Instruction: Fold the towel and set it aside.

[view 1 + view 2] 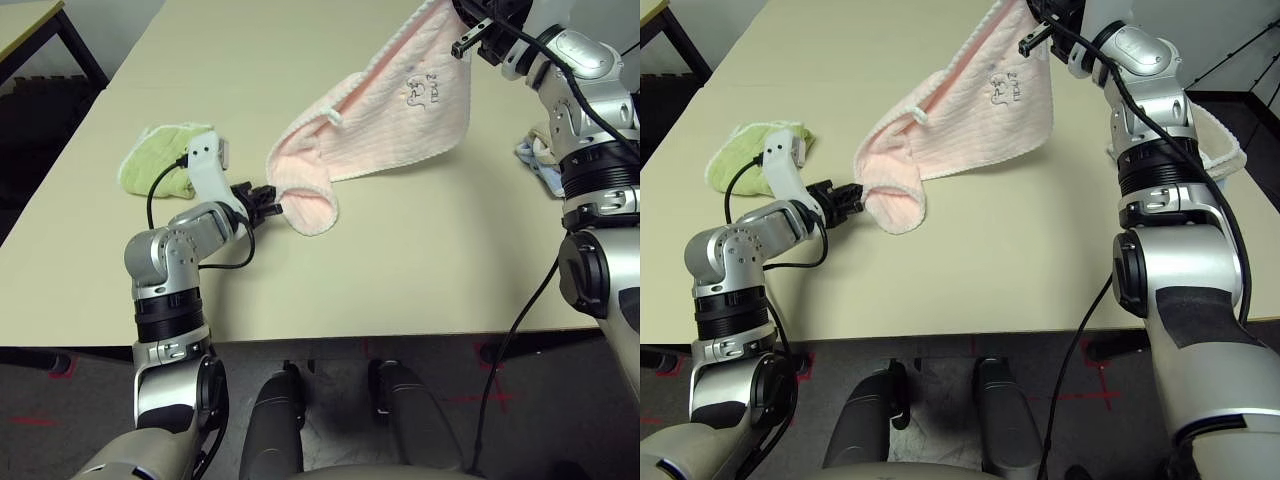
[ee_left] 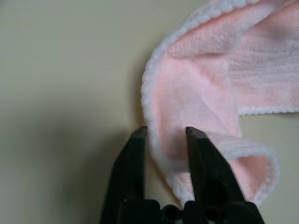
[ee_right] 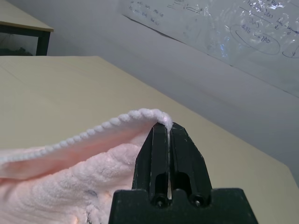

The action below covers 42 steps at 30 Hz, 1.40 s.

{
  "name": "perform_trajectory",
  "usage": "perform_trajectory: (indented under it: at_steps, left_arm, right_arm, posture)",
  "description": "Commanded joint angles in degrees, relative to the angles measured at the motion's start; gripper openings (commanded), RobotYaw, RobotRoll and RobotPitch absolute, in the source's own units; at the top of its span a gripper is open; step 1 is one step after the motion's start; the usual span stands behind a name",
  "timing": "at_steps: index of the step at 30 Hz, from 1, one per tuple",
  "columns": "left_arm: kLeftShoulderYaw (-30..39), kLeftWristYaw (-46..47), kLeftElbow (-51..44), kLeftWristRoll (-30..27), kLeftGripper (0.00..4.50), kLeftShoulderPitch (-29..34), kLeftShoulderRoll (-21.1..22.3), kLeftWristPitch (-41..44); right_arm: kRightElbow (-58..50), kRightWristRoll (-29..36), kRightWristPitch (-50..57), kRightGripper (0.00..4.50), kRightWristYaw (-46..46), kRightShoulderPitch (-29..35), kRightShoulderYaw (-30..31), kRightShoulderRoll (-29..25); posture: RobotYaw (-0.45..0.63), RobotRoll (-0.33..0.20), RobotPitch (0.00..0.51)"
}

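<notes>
One beige desk (image 1: 400,270), whiteboard (image 3: 219,28) behind in right wrist view. Right tool (image 3: 168,128) pinches towel (image 1: 390,125) corner aloft; left tool (image 2: 164,133) spread astride the towel's lower fold.

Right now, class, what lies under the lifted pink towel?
Under the towel you see bare table; its low end sags beside the left gripper. Whatever the hanging cloth covers is hidden.

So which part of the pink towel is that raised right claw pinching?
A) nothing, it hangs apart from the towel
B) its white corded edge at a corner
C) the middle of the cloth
B: in the right wrist view the right gripper is shut on the corded white trim at a corner of the towel, lifted above the table.
</notes>
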Motion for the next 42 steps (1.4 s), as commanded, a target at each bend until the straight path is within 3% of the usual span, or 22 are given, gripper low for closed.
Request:
perform_trajectory:
  at_steps: [1, 5, 21, 24, 34, 42]
  left_arm:
    - [1.13, 0.51, -1.65, -1.85, 3.07, 0.01, -0.78, 2.56]
    - [1.81, 1.21, -2.71, -2.54, 4.48, 0.29, -1.50, 4.27]
    - [8.81, 5.91, -1.06, -4.54, 4.48, -0.85, -6.58, 8.84]
    - [8.93, 5.98, -0.15, -4.16, 3.89, -0.76, -6.39, 8.21]
    - [8.89, 5.60, 1.46, -4.20, 0.04, -0.74, -5.39, 7.05]
    - [7.79, 4.97, 0.48, -3.55, 0.04, -1.07, -3.48, 4.88]
  right_arm:
    - [0.45, -0.42, -0.56, 0.00, 0.49, 0.10, -0.08, -0.35]
    - [0.46, -0.63, -0.72, 0.00, 0.55, 0.21, -0.04, -0.24]
    - [0.09, -0.79, -0.72, 0.00, 0.74, 0.38, -0.04, -0.19]
    - [-0.13, -0.80, -0.67, 0.00, 0.73, 0.49, -0.07, -0.32]
    - [-0.29, -0.93, -0.66, 0.00, 0.52, 0.72, -0.26, -0.33]
    - [-0.60, -0.91, -0.52, 0.00, 0.38, 1.14, -0.35, -0.23]
  posture:
    - [-0.13, 0.000, 0.183]
    - [-0.13, 0.000, 0.185]
    - [-0.14, 0.000, 0.187]
    - [-0.14, 0.000, 0.186]
    - [-0.14, 0.000, 0.184]
    - [-0.14, 0.000, 0.182]
